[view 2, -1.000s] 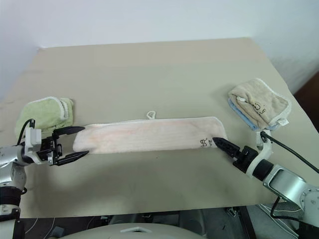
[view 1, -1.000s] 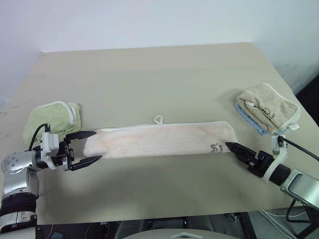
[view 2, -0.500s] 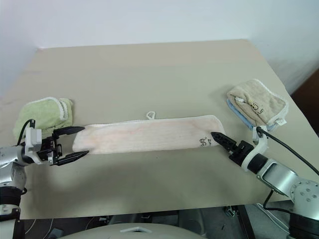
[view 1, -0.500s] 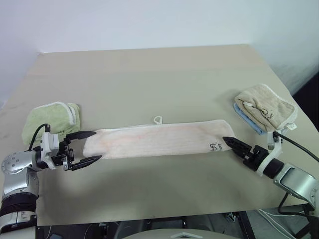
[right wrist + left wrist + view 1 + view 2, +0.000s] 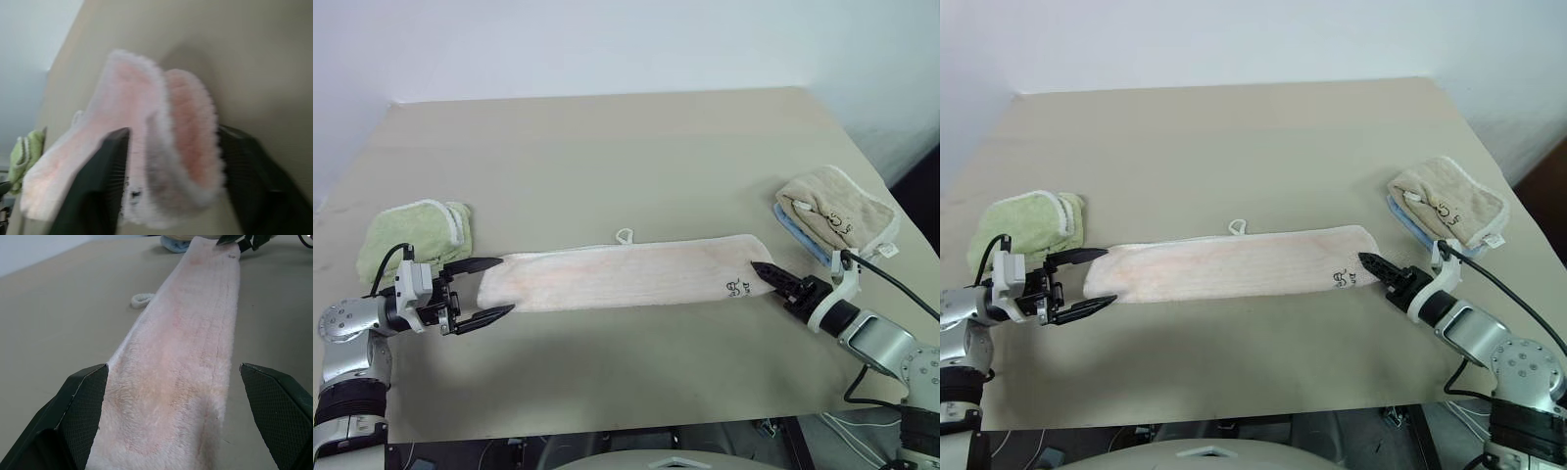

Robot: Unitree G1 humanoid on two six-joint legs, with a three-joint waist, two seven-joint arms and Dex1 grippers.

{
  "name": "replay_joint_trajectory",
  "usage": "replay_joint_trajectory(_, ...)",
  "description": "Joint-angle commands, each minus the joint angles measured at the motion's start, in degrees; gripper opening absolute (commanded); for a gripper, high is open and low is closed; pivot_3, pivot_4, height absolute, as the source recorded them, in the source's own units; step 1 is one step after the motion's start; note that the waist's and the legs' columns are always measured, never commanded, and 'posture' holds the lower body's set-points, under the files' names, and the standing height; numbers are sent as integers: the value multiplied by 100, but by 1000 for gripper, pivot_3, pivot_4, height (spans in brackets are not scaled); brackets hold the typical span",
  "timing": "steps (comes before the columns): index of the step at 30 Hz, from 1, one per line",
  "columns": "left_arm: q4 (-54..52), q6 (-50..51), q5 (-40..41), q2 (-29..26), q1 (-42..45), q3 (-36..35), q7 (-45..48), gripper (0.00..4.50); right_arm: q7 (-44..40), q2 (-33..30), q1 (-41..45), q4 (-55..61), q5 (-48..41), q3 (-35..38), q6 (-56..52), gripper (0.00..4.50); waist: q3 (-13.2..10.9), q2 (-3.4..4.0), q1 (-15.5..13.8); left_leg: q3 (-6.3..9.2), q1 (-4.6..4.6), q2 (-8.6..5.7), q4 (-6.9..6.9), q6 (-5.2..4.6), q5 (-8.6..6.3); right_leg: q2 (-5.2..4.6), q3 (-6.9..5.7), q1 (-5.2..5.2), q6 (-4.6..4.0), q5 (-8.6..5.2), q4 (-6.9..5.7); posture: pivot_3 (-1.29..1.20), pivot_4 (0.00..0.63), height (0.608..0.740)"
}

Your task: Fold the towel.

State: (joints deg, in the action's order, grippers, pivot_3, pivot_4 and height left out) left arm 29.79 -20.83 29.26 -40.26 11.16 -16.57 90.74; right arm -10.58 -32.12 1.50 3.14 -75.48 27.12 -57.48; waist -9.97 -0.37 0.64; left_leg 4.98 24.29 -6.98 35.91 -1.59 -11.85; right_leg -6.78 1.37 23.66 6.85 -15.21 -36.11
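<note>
Robot test space, lab-like, staged for cloth handling

Bare beige table (image 5: 607, 137) set against a plain white wall (image 5: 607, 44), with no furniture or household clutter around. Laid out like samples: a long pink towel (image 5: 617, 274) across the middle, a folded green towel (image 5: 416, 235) at the left edge, a tan towel (image 5: 837, 211) stacked on a blue cloth (image 5: 800, 235) at the right. Loose cables (image 5: 871, 426) hanging below the table's near right corner.

Blue cloth (image 5: 791, 231) mostly hidden under tan towel (image 5: 837, 211), embroidered mark (image 5: 734, 288) too small to read
</note>
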Motion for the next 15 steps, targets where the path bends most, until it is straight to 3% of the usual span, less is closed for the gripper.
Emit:
replay_joint_trajectory(1, -42, -114, 18, -6, 79, -54, -39, 4500, -164, 40, 40, 52, 89, -25, -9, 1454, 0, 1, 2, 0, 1, 0, -3, 0, 0, 0, 0, 2, 0, 0, 0, 0, 150, 728)
replay_joint_trajectory(5, -11, -131, 3, -7, 113, -46, -52, 4500, -300, 31, 50, 152, 116, -64, -93, 144, 4, -8, 19, -1, 0, 0, -5, 0, 0, 0, -1, 1, 1, 1, 3, 0, 150, 728)
replay_joint_trajectory(6, -7, -134, 0, -7, 123, -42, -59, 4500, -322, 27, 73, 171, 119, -73, -113, 35, 7, -13, 20, -2, 0, 0, -4, 0, 0, 0, 0, 0, 1, 1, 3, 0, 150, 728)
replay_joint_trajectory(15, 66, -187, -38, -26, 204, -25, -100, 4500, -444, 22, 888, 523, -544, -264, -476, 35, 0, -2, 2, -2, 7, 0, -17, -1, 1, -1, -1, 14, 2, 1, 1, 0, 150, 728)
